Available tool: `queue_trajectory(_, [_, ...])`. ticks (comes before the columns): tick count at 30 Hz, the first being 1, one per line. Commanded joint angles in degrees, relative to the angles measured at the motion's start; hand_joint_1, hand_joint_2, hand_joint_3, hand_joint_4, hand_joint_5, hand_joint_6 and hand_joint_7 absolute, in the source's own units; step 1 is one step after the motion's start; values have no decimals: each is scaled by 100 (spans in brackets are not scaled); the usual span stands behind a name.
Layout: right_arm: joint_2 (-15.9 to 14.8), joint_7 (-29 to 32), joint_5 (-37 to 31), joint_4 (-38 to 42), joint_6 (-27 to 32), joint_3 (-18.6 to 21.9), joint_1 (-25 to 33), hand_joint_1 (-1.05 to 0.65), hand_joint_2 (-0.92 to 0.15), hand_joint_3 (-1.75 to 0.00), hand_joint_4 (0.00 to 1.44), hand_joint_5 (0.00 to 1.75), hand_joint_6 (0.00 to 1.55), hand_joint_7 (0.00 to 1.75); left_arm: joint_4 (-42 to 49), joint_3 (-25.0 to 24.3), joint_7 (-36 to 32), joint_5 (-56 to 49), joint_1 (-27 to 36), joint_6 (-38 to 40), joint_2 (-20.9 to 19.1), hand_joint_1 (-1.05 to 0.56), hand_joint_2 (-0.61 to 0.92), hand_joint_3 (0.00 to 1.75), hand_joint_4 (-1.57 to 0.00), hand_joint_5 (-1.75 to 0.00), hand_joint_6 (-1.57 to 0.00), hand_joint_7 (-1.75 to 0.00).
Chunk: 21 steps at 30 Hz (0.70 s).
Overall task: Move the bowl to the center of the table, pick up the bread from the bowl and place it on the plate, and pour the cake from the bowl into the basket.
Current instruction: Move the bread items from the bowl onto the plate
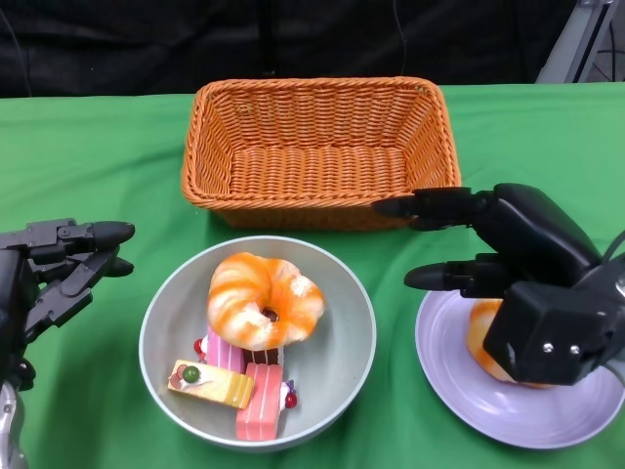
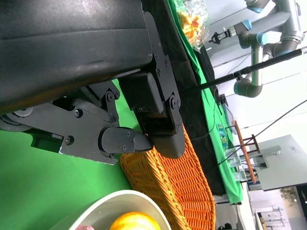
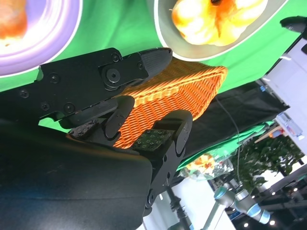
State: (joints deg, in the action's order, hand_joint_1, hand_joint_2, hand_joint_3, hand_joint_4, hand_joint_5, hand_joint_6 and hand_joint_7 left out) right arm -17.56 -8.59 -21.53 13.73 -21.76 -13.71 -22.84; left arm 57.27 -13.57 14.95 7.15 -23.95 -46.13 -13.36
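The grey-green bowl [image 1: 156, 322] sits in the middle front of the table, just before the orange wicker basket [image 1: 317, 147]. In it lie a ring-shaped orange and white bread [image 1: 264, 298] and several cake slices [image 1: 210, 383]. A lilac plate [image 1: 547, 415] at the right carries an orange bread [image 1: 480, 337], partly hidden under my right hand [image 1: 518, 264]. That hand hovers over the plate with fingers spread toward the bowl, holding nothing. My left hand [image 1: 59, 269] stands left of the bowl, fingers apart and empty. The right wrist view shows the plate [image 3: 48, 43] and the bowl's bread [image 3: 216, 19].
Green cloth covers the table. The basket [image 2: 177, 187] is empty and stands close behind the bowl [image 2: 115, 199]. A dark backdrop runs along the far edge. Robot arms and stands show beyond the table in the wrist views.
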Motion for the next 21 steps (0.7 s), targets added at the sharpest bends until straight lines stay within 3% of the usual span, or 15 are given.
queue_trajectory(1, [111, -35, -18, 141, -99, -102, -199, -56, -87, 0, 86, 5, 68, 0, -58, -10, -39, -12, 25, -71, -80, -14, 92, 31, -91, -89, -126, -1])
queue_trajectory(21, [590, 23, -618, 1160, -618, -832, -940, -63, -89, 0, 93, 4, 68, 0, -105, 28, -72, -41, 42, -78, -39, -16, 92, 29, -92, -86, -126, -1])
